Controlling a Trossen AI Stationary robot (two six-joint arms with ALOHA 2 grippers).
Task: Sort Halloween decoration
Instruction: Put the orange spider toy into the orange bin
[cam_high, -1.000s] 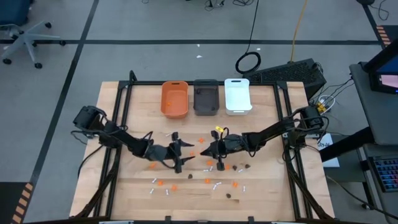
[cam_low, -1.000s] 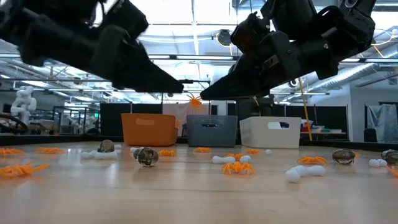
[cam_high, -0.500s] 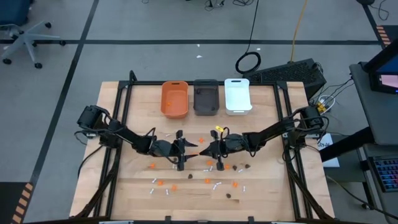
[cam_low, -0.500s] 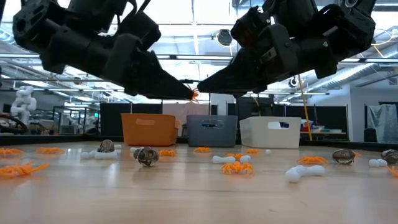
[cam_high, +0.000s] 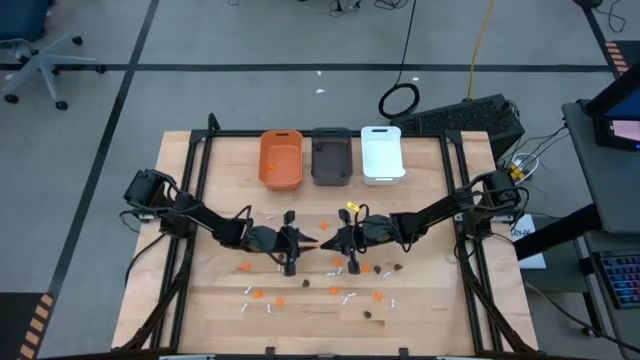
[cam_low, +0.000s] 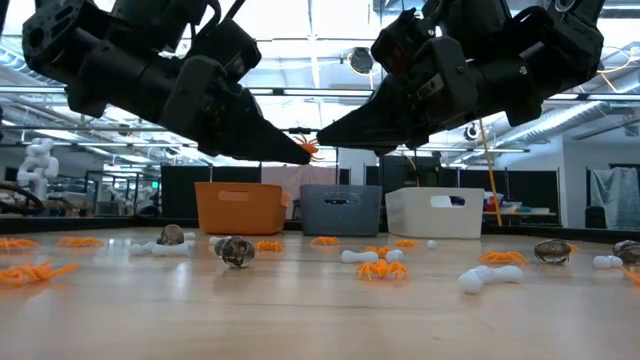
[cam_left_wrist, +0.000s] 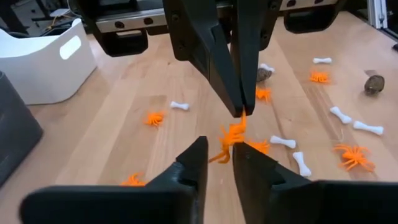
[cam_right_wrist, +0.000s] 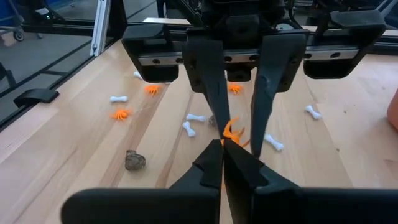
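Both jaws on orange spider (cam_left_wrist: 231, 138)

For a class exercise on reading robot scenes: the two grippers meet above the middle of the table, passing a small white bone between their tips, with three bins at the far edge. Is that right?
Not quite. The piece between the left gripper and right gripper is an orange spider, not a white bone, as the left wrist view shows. The rest stands: they meet above the table's middle, and the three bins stand at the far edge.
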